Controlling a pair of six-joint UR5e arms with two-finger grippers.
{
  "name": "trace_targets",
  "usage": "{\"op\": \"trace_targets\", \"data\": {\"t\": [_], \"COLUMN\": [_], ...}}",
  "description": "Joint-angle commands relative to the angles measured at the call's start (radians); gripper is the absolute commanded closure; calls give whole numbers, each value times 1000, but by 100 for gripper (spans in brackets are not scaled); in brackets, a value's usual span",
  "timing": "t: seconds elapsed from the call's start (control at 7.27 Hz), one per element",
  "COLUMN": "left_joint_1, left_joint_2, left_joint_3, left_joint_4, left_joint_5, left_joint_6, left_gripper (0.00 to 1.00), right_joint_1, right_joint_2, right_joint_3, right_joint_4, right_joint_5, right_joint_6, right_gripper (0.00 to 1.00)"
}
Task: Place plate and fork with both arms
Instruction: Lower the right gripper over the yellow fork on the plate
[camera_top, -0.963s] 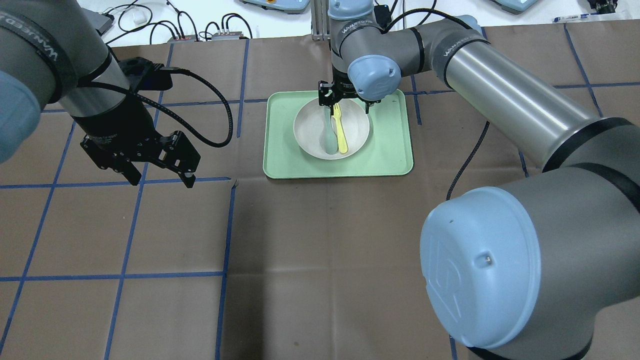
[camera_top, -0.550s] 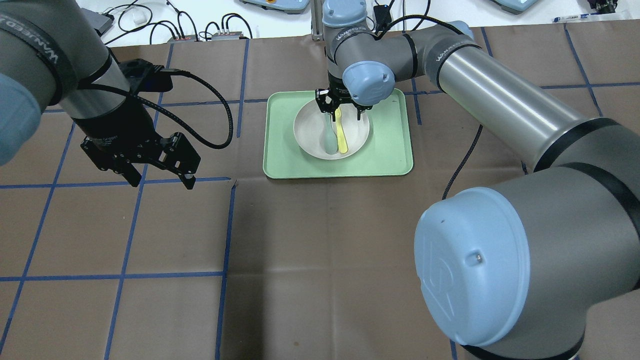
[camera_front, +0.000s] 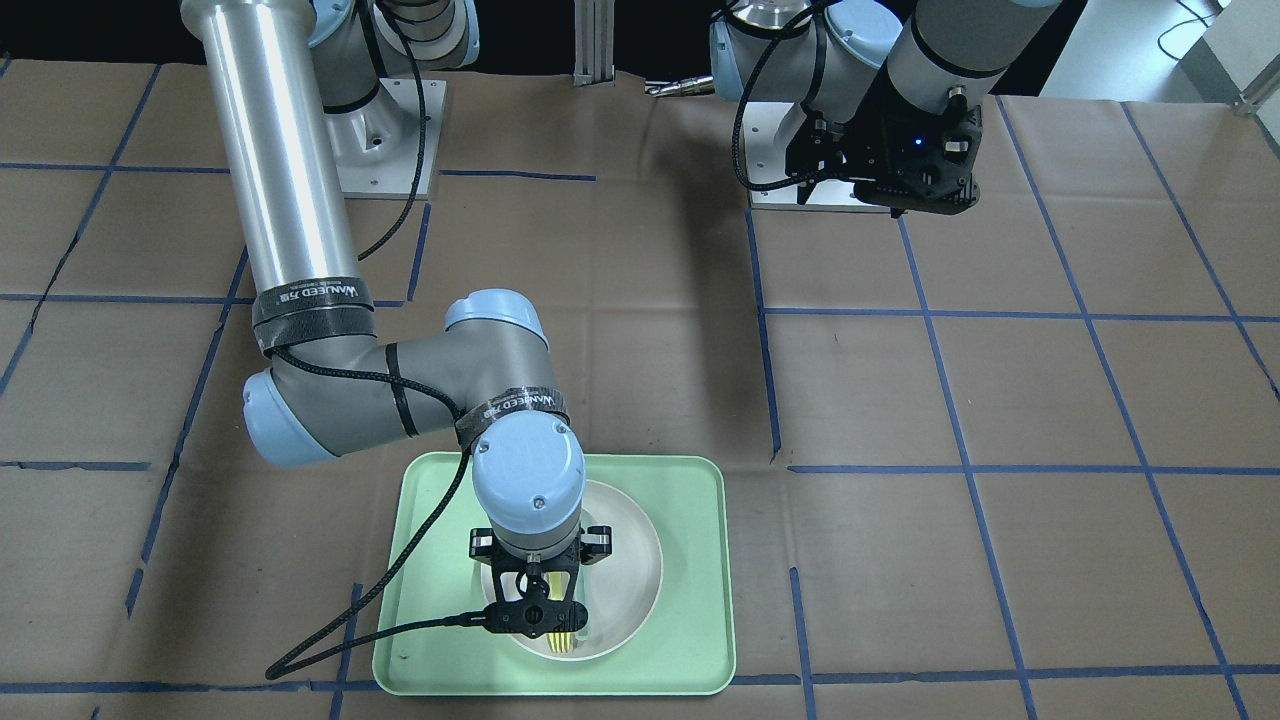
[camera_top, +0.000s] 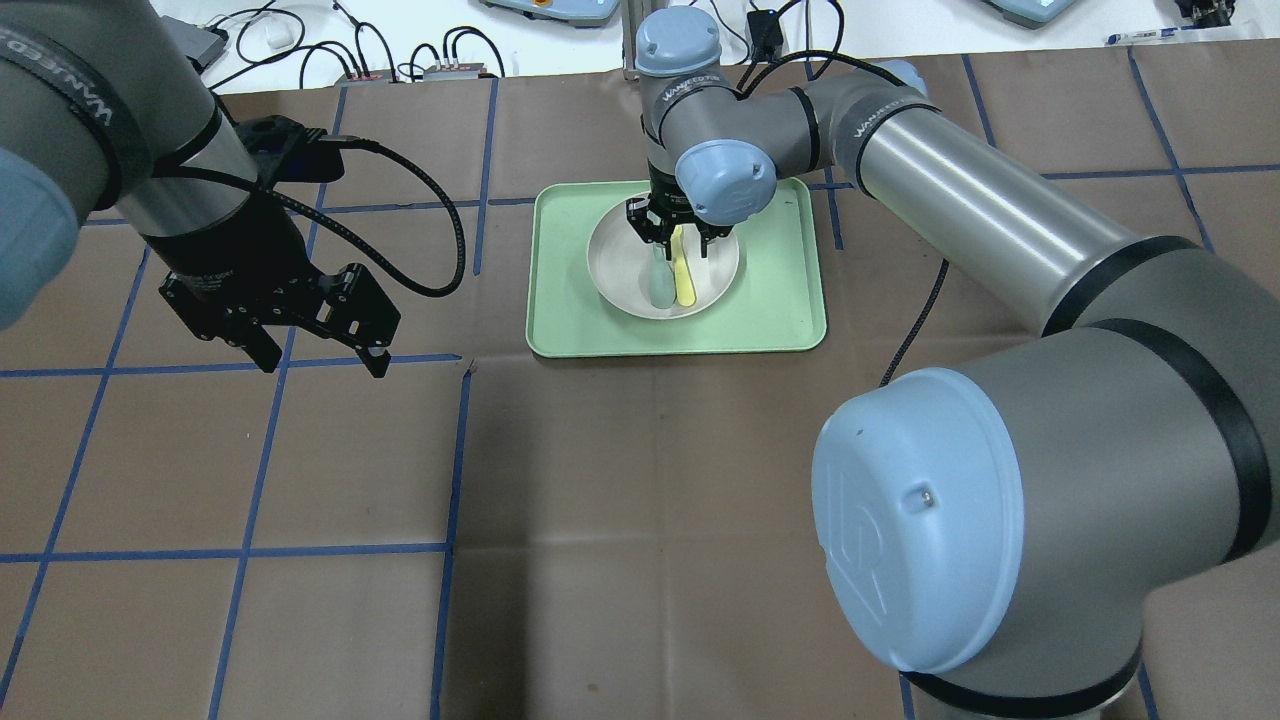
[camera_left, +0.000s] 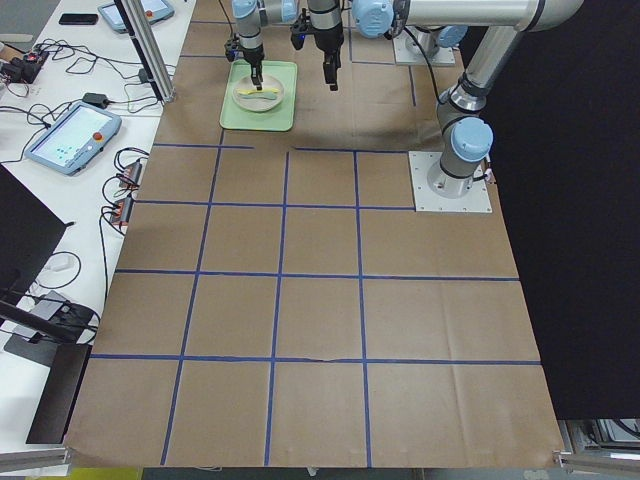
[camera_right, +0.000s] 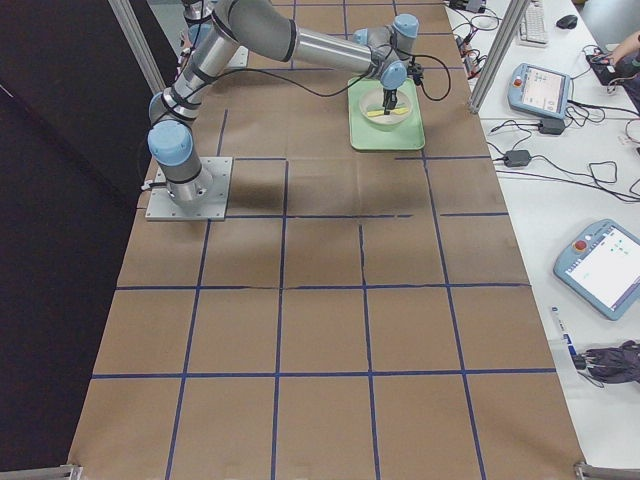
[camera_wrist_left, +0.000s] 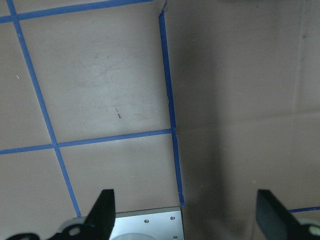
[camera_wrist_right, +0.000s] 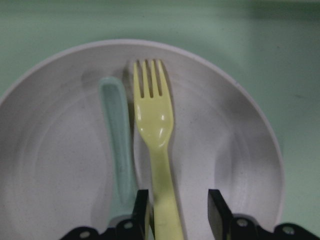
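- at the far edge of the bench (camera_top: 640, 520), the right hand (camera_wrist_right: 177, 206) straddles the fork (camera_wrist_right: 154, 125), parted, gripping nothing yet
- left hand (camera_top: 322, 345) hovers open, empty, seemingly kept for the plate (camera_top: 615, 270)

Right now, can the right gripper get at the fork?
Probably yes: the right gripper is open with the fork handle between its fingers, though the spoon lies close beside one finger.
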Motion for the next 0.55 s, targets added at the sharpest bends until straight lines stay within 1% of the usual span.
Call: {"op": "trace_targets", "data": {"t": [0.0,0.41], "left_joint_1": [0,0], "left_joint_2": [0,0], "left_joint_3": [2,4], "left_joint_4": [0,0], "left_joint_5": [0,0], "left_joint_6": [0,0], "left_gripper": [0,0], "right_joint_1": [0,2], "right_joint_2": [5,18], "right_joint_3": [0,3], "right_joint_4": [-1,-1], "right_joint_5": [1,4], "right_joint_6": [-3,-4], "right_gripper": [50,50]}}
